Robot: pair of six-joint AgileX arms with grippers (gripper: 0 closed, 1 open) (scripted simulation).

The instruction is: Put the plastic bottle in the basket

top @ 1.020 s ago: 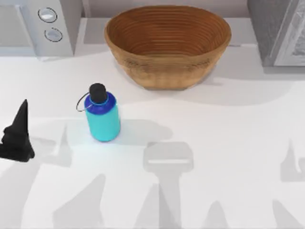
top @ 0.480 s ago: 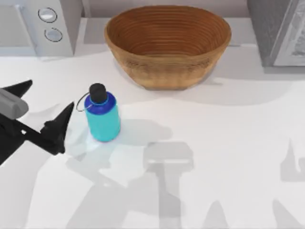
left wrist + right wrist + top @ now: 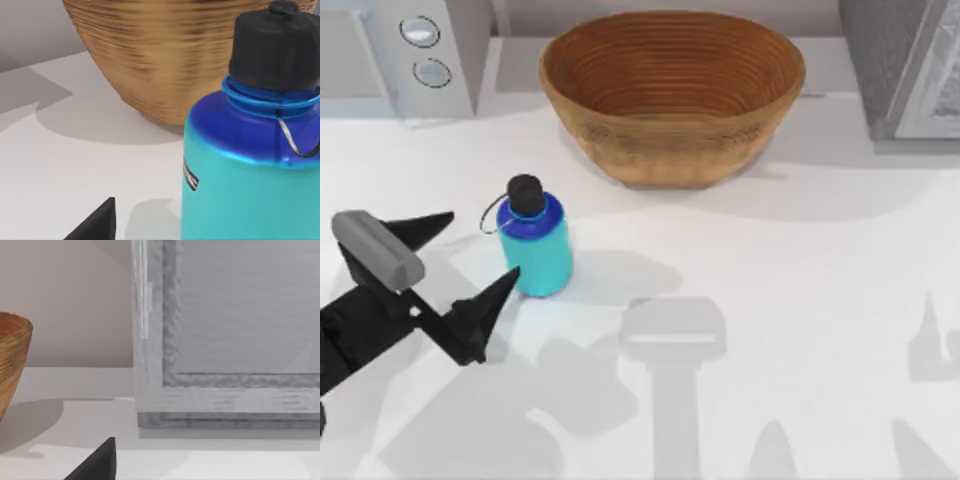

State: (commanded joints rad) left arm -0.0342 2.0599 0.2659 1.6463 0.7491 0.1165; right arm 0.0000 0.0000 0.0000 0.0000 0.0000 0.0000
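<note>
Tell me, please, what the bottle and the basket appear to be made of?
The plastic bottle looks like smooth, glossy cyan plastic with a darker blue shoulder and a matte black cap. The basket appears woven from brown fibre, judging by its ribbed concentric rings, though rendering leaves that open.

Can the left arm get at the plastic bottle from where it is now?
Probably yes. The left gripper is open just left of the plastic bottle, its fingertips pointing at it, with bare table between them. The bottle stands upright, apart from the basket behind it.
</note>
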